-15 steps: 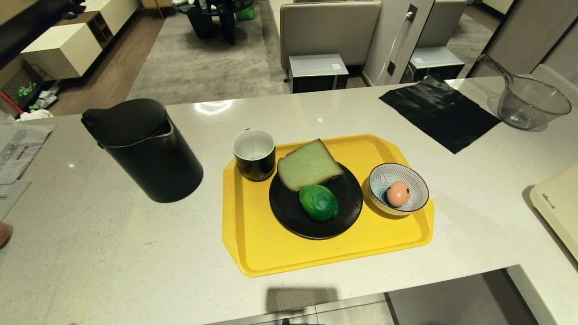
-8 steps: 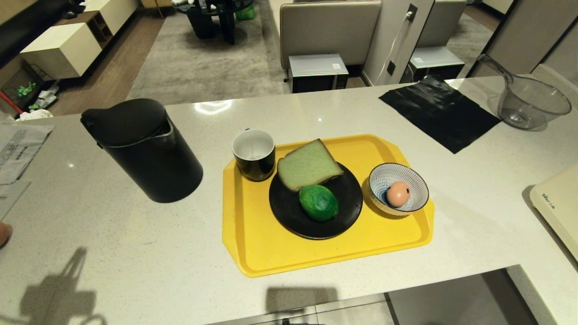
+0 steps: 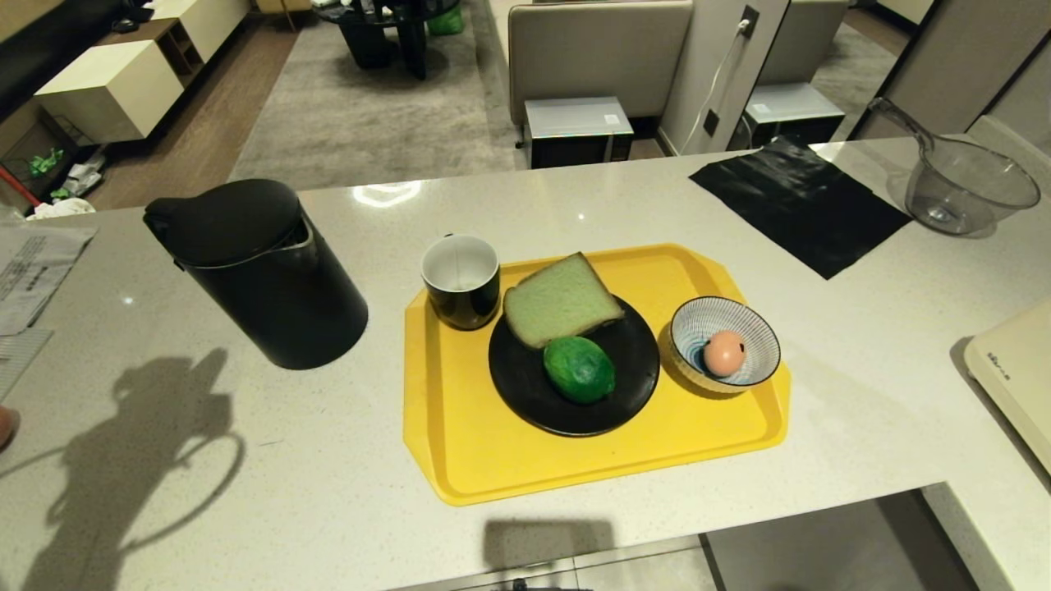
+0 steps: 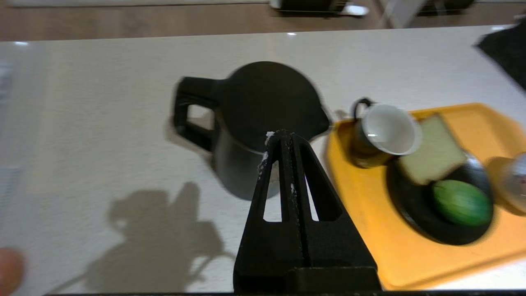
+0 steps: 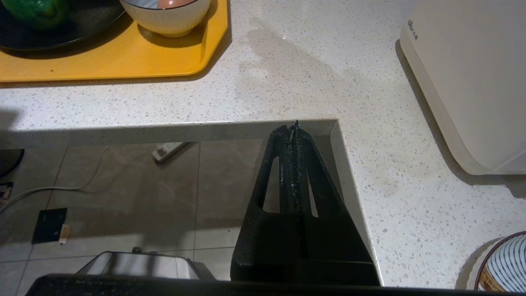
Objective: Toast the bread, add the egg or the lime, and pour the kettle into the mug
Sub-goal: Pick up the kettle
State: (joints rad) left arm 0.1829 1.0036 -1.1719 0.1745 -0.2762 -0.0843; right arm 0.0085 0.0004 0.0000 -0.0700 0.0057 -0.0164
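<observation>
The black kettle (image 3: 259, 271) stands on the counter left of the yellow tray (image 3: 484, 460). On the tray, the black mug (image 3: 461, 281) with a white inside sits at the back left. A black plate (image 3: 632, 377) carries the pale green bread (image 3: 558, 300) and the lime (image 3: 579, 368). A striped bowl (image 3: 759, 336) holds the egg (image 3: 723, 352). My left gripper (image 4: 281, 133) is shut and empty, hovering above the counter on the near side of the kettle (image 4: 263, 123). My right gripper (image 5: 294, 125) is shut and empty, parked above the counter's front edge. Neither arm shows in the head view.
A black mat (image 3: 800, 205) and a clear measuring jug (image 3: 965, 185) lie at the back right. A cream appliance (image 3: 1014, 369) sits at the right edge. Papers (image 3: 33, 271) lie far left. A round, egg-like object shows at the left border.
The left arm's shadow has appeared and grown across the counter's front left, reaching toward the kettle. Things on the tray have not moved.
</observation>
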